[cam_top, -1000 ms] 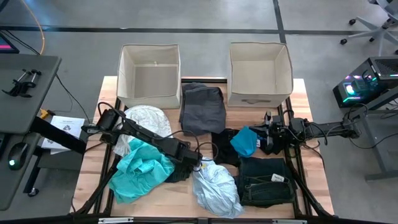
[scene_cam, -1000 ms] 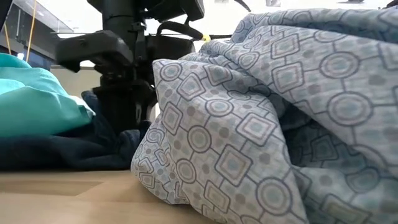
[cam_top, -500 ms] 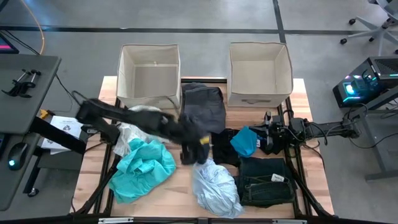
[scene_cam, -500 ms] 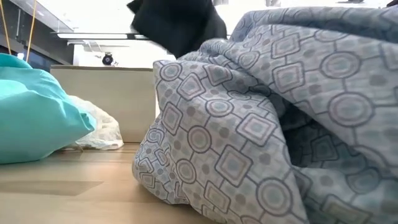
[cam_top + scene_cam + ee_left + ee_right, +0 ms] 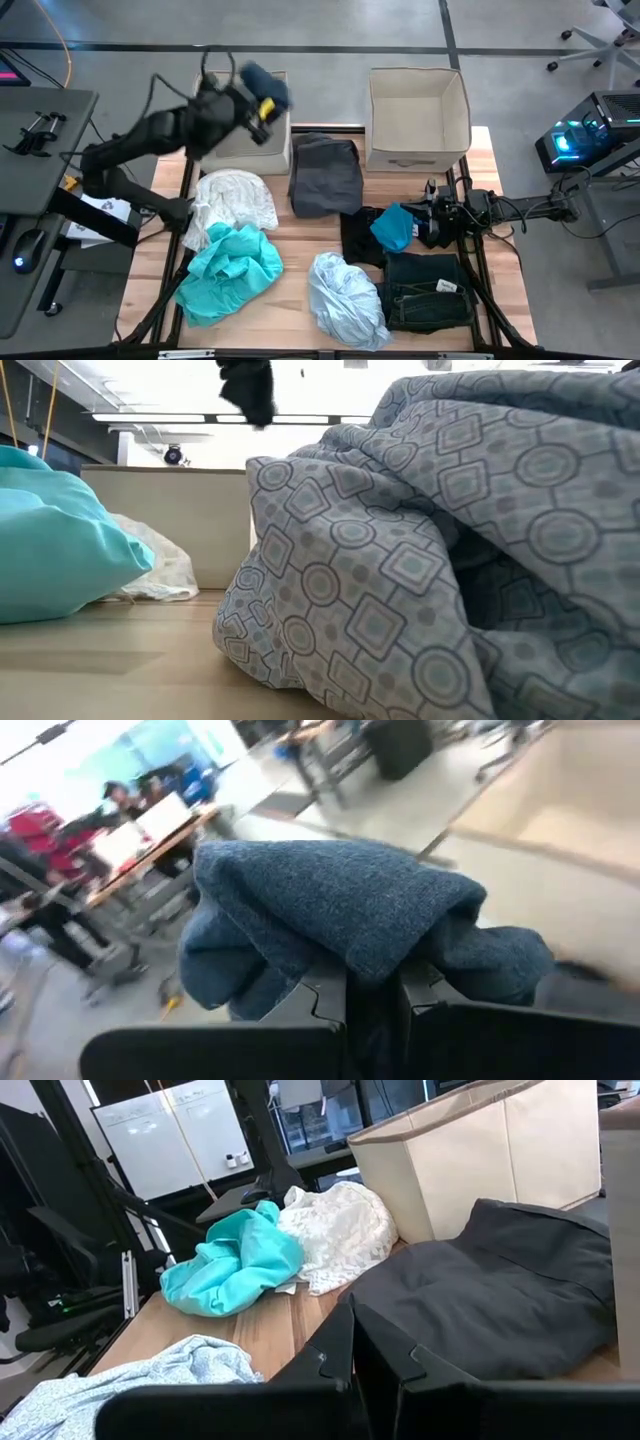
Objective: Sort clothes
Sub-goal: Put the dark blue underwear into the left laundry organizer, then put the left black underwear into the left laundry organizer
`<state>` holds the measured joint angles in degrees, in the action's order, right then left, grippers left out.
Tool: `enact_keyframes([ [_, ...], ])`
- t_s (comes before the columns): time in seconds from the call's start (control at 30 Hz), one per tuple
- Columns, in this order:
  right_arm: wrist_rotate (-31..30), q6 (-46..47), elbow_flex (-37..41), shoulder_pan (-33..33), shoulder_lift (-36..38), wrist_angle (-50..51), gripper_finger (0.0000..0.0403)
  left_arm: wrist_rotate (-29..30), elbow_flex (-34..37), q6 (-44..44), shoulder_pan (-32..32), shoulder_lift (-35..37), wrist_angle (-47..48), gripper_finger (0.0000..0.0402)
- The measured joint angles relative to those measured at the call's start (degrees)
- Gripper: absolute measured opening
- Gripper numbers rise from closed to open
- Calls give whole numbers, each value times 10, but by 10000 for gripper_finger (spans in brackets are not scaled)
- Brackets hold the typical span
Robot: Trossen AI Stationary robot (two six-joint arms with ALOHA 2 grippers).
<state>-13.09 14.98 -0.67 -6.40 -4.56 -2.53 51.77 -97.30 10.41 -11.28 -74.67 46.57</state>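
My left gripper [image 5: 258, 106] is raised over the left beige bin [image 5: 214, 140] and is shut on a navy knit garment [image 5: 266, 84], which also shows in the left wrist view [image 5: 330, 910] and at the top of the low view [image 5: 250, 388]. My right gripper [image 5: 433, 224] waits at the table's right, shut [image 5: 375, 1365], beside a small teal garment [image 5: 393, 228]. On the table lie a white garment [image 5: 236, 196], a teal one [image 5: 230, 265], a dark grey one [image 5: 325, 170], a pale silvery blue one [image 5: 345, 295], a black one [image 5: 360, 243] and dark denim [image 5: 425, 292]. My left gripper pinches a bunched part of the navy garment [image 5: 372, 970] between its two fingers. The cloth bulges over and around the fingertips, so I cannot tell how many layers are held. The garment is lifted clear of the table, above the left bin.
A second beige bin [image 5: 418, 115] stands at the far right. In the low view the pale blue patterned garment [image 5: 420, 560] fills the right, and the teal garment [image 5: 60, 530] the left. Bare wood [image 5: 300, 270] shows between the teal and pale blue garments.
My left gripper has risen from the middle of the table with the navy garment and swung toward the far left, over the left bin. The garment has been lifted clear of the table. The right arm has kept still.
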Motion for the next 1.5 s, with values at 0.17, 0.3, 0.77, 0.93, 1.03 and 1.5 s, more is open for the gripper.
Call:
enact_keyframes([
  [0.17,0,0,0,0,0,0,0,-113,0,22,-146,-8,30,1],
  [0.3,0,0,0,0,0,0,0,-221,8,5,-248,-51,103,1],
  [0.77,0,0,0,0,0,0,0,-393,194,22,-405,-173,144,16],
  [0.93,0,0,0,0,0,0,0,-395,195,19,-419,-182,150,87],
  [1.03,0,0,0,0,0,0,0,-395,195,-6,-424,-163,152,141],
  [1.5,0,-35,0,0,0,0,0,-525,194,-145,-384,41,155,221],
])
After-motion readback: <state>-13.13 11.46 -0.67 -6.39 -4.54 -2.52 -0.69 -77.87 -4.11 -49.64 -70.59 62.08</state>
